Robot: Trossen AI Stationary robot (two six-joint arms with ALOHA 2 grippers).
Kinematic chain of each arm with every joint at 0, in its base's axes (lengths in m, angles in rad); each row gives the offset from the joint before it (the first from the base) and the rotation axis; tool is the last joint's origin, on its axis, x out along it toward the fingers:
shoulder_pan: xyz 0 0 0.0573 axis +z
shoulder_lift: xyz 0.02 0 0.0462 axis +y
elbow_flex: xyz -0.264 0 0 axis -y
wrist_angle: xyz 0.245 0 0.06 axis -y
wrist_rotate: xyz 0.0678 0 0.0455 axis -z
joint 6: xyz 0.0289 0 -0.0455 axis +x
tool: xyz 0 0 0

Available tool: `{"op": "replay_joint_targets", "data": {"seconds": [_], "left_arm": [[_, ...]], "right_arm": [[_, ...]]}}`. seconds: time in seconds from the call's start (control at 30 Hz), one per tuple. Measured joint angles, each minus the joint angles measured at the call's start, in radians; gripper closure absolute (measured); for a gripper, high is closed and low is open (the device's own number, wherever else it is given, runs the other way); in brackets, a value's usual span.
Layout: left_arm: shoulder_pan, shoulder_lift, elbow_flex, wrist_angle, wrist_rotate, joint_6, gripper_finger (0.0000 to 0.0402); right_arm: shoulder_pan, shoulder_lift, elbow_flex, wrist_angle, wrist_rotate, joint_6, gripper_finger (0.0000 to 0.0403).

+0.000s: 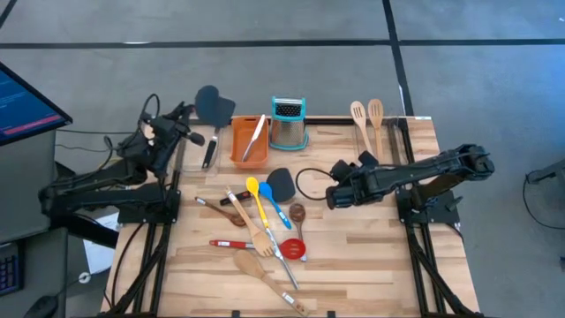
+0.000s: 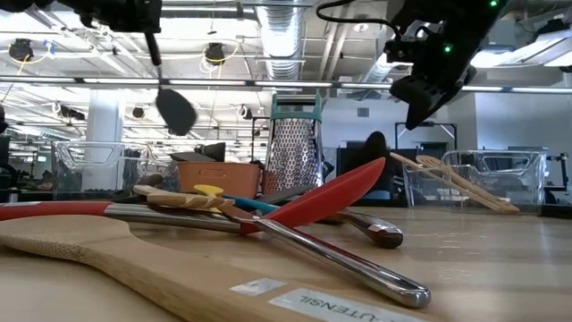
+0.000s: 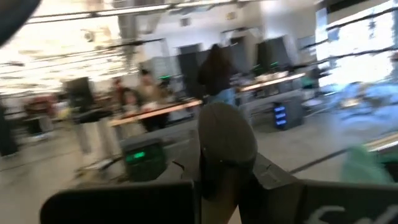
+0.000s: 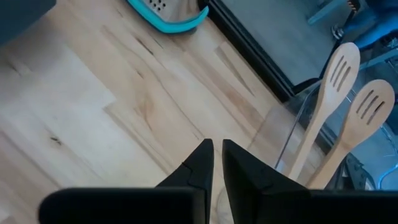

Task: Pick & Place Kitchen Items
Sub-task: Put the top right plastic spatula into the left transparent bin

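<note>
A black turner (image 1: 209, 104) with a broad rounded blade and a long dark handle hangs in the air, clenched by its handle in the left gripper (image 1: 188, 134) above the far left corner of the table (image 1: 371, 265); in the low view its blade (image 2: 176, 110) shows high above the wood. The blade points away from the jaws toward the far edge, just left of the orange tray (image 1: 248, 141), which holds a steel-handled tool (image 1: 254, 137). Right of the tray stands the box grater (image 1: 289, 123) with its teal top. The right gripper (image 1: 336, 193) hovers over the middle of the table with its fingers nearly together and nothing between them. Two slotted wooden spatulas (image 1: 367, 119) stand side by side in a clear holder at the far right. Near the front lies a loose heap: a yellow spoon (image 1: 258, 201), a blue spoon (image 1: 273, 203), a red spoon (image 1: 281, 248), wooden spoons (image 1: 256, 265) and another black turner (image 1: 281, 182).
</note>
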Motion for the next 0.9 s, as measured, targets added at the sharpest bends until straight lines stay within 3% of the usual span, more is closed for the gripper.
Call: {"op": "replay_joint_targets", "data": {"seconds": [0.6,0.73,0.9], "left_arm": [[-0.262,-0.057,0.001,0.000,-0.418,0.236,0.0379],[-0.353,-0.045,0.001,0.000,-0.514,0.239,0.0379],[-0.435,-0.005,0.001,0.000,-0.562,0.186,0.0379]], "right_arm": [[-0.031,0.000,0.000,0.103,-0.001,-0.103,0.0374],[-0.031,0.000,0.000,0.103,-0.001,-0.104,0.0376],[-0.031,0.000,0.000,0.105,-0.002,-0.103,0.0375]]}}
